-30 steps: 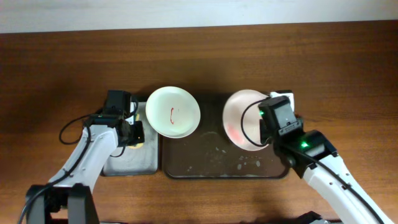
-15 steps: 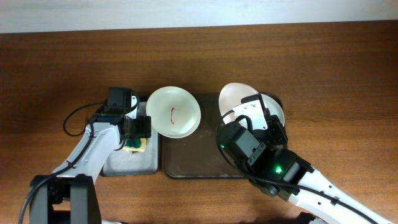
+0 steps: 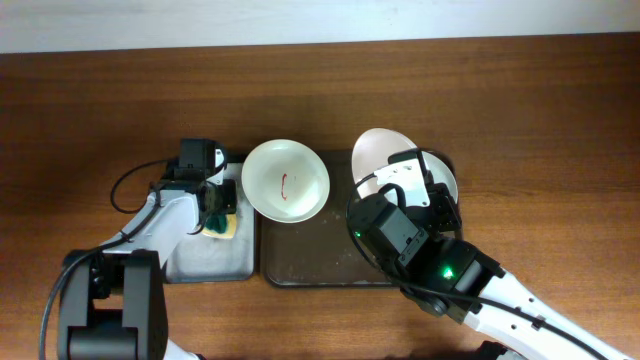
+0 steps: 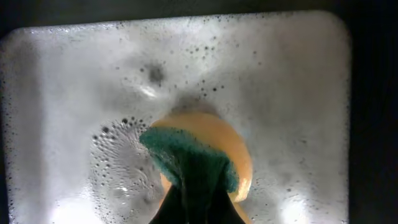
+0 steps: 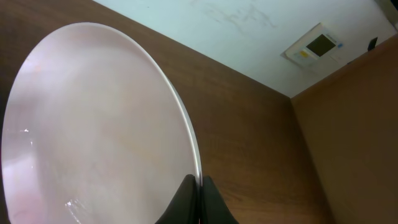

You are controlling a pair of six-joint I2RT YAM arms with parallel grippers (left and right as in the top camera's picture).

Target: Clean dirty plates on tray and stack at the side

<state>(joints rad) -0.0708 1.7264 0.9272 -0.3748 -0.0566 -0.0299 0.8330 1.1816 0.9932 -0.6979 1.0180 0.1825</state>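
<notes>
The right gripper (image 5: 198, 186) is clamped on the rim of a pale plate (image 5: 93, 124), holding it tilted up on edge above the far-right part of the dark brown tray (image 3: 320, 262); its visible face shows no red mark. A second plate (image 3: 285, 180), with a red squiggle at its centre, sits at the tray's far-left corner, overlapping the rim. Left of the tray, on the tabletop (image 3: 540, 100), the left gripper (image 4: 189, 190) pinches a green-and-yellow sponge (image 4: 199, 149) over the foamy grey tray (image 4: 280, 81).
</notes>
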